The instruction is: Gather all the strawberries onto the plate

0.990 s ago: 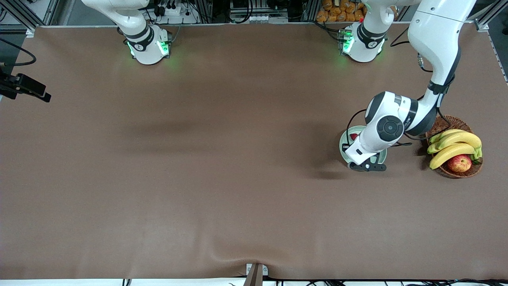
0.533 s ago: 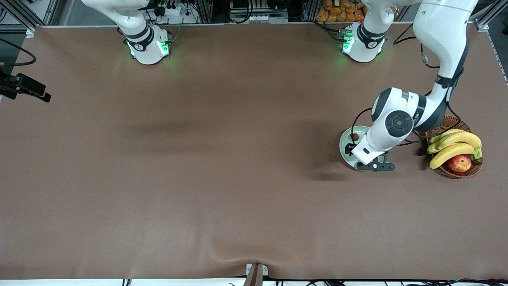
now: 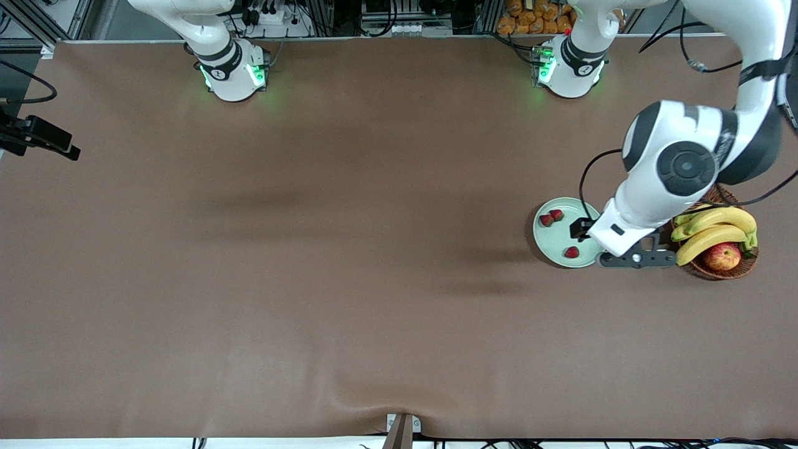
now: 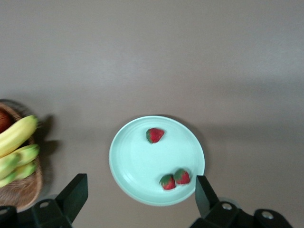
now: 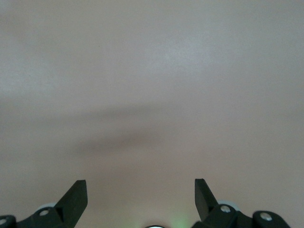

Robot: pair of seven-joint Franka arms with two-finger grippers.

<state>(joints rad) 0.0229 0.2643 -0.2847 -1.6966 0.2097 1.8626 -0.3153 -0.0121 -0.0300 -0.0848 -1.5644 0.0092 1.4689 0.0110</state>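
Observation:
The pale mint-green plate (image 3: 557,245) lies near the left arm's end of the table. Three strawberries lie in it: two side by side (image 3: 547,220) (image 3: 557,214) and one (image 3: 572,252) nearer the front camera. In the left wrist view the plate (image 4: 135,161) holds the same berries (image 4: 155,135) (image 4: 167,182) (image 4: 182,176). My left gripper (image 3: 636,257) (image 4: 141,189) is open and empty, in the air over the plate's edge beside the basket. My right gripper (image 5: 140,190) is open and empty over bare table; it is at the left edge of the front view.
A brown wicker basket (image 3: 742,267) with bananas (image 3: 711,227) and a red-yellow apple (image 3: 722,256) stands beside the plate, toward the left arm's end. It also shows in the left wrist view (image 4: 21,192). A brown cloth covers the table.
My left arm has risen and swung from over the plate toward the basket, uncovering the plate and its three strawberries. The right arm has not moved.

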